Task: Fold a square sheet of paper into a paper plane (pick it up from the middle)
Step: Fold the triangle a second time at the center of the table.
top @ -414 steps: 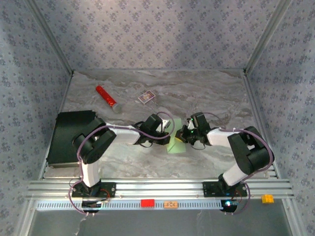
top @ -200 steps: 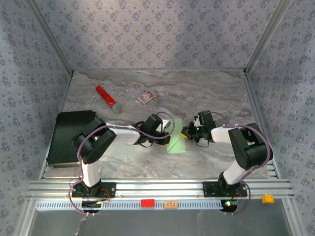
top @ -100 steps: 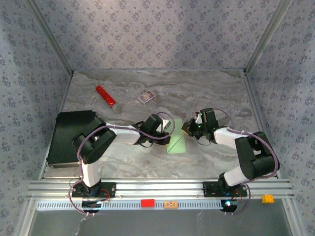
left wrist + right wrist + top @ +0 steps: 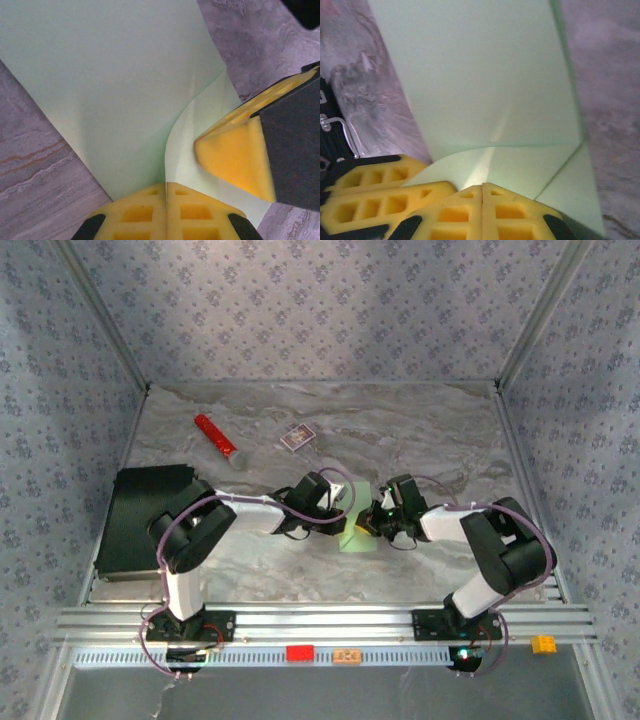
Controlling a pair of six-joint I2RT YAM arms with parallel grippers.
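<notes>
The square sheet of paper (image 4: 358,538) is pale green and partly folded, lying on the marble table between my two arms. In the left wrist view the paper (image 4: 115,75) has a curled flap whose edge runs into the seam of my left gripper (image 4: 166,189), which is shut on it. My left gripper (image 4: 346,505) sits at the sheet's far left edge. My right gripper (image 4: 370,524) is shut, its tip resting on the flap from the right. The right wrist view shows the paper (image 4: 485,75) with a diagonal crease ahead of the right gripper (image 4: 482,189).
A red cylinder (image 4: 217,437) and a small purple-and-white card box (image 4: 297,437) lie at the back left. A black slab (image 4: 140,515) lies at the left edge. Patterned walls close in three sides, and a metal rail (image 4: 320,625) runs along the front.
My right gripper has swung left and nearer, from beside the sheet onto its right part. The left arm and the paper have stayed put.
</notes>
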